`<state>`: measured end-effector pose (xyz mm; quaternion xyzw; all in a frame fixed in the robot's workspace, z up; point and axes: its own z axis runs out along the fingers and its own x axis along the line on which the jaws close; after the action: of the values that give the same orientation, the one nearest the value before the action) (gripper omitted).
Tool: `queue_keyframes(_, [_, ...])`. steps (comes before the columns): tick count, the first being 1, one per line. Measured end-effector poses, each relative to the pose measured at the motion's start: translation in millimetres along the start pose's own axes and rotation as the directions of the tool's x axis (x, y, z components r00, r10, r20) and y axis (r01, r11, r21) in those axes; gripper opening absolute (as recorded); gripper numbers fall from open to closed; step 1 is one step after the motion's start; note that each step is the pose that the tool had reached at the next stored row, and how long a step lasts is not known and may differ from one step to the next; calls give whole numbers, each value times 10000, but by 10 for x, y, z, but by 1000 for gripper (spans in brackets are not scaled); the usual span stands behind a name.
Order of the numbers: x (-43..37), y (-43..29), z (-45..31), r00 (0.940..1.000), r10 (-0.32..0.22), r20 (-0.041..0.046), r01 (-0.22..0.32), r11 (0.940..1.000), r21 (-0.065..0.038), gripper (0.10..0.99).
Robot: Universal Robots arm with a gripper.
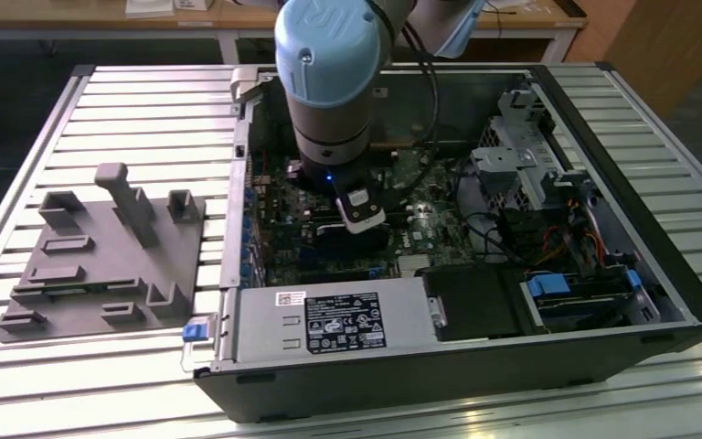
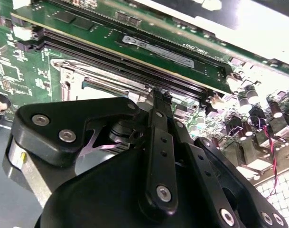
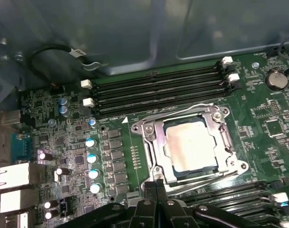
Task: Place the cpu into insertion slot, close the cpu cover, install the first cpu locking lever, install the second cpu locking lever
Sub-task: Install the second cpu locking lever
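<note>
Here the gripper [image 3: 156,183], fingers pressed together and empty, hovers beside the cpu cover [image 3: 151,142].

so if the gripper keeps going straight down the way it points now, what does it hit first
Most likely the cpu cover, at the near edge of its metal frame. In the first wrist view the gripper tips sit right beside that edge, with the cpu seated in the frame's open centre. Depth is unclear, so the green board beside it is possible.

A grey moulded plastic fixture tray [image 1: 101,261] rests near the slatted metal bench's [image 1: 143,119] edge; a black open computer case [image 1: 643,302] sits beside it.
</note>
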<state>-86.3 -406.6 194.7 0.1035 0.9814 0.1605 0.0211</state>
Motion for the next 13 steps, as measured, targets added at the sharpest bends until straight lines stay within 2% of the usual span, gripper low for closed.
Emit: queue_keyframes(13, [30, 6, 24, 10000, 3, -8, -3, 10000, -35, 106])
